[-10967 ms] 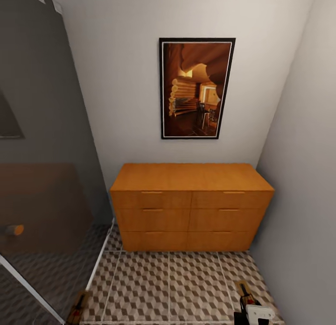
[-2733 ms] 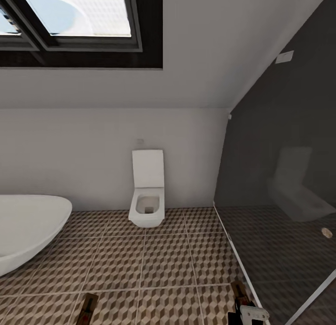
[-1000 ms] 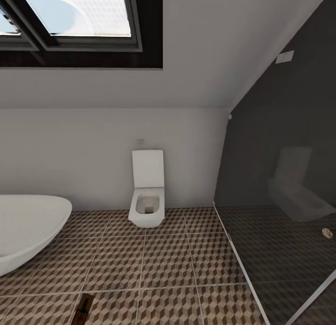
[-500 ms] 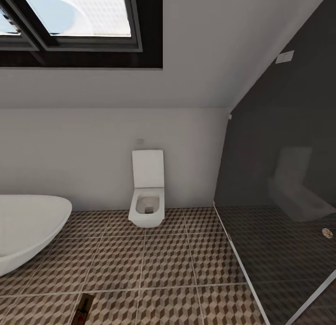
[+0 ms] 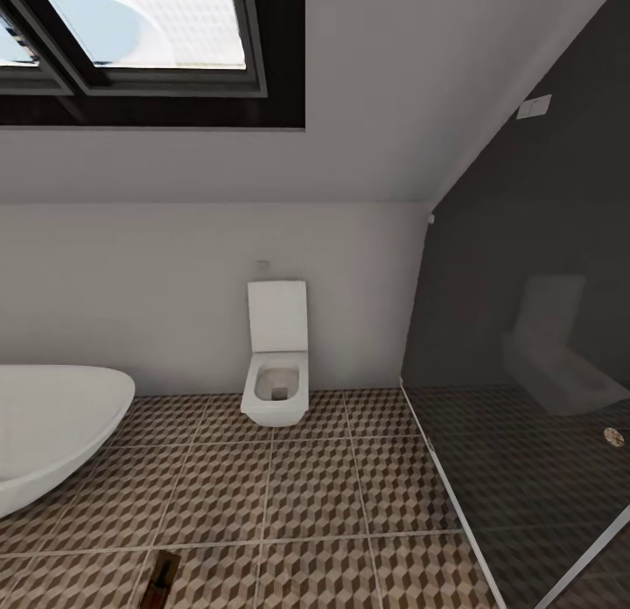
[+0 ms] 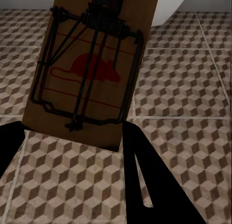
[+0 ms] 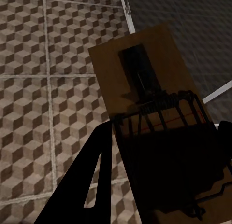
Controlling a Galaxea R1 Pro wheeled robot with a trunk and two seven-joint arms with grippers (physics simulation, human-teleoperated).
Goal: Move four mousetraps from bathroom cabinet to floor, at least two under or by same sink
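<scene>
Where cube-tile bathroom floor point(image 5: 315, 495), toilet point(image 5: 276, 364).

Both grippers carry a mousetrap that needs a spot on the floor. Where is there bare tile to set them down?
The widest bare patch of bathroom floor lies between the bathtub, the toilet and the glass partition. It narrows between bathtub and toilet. Beyond the partition is the darker floor section, not the same surface.

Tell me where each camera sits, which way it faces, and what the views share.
Head view: high, facing the toilet, bathtub and bathroom floor.
Left wrist view: on the left arm, down past dark fingers at a mousetrap.
Right wrist view: likewise, fingers and second mousetrap.
Shared: cube-patterned tiles.
</scene>
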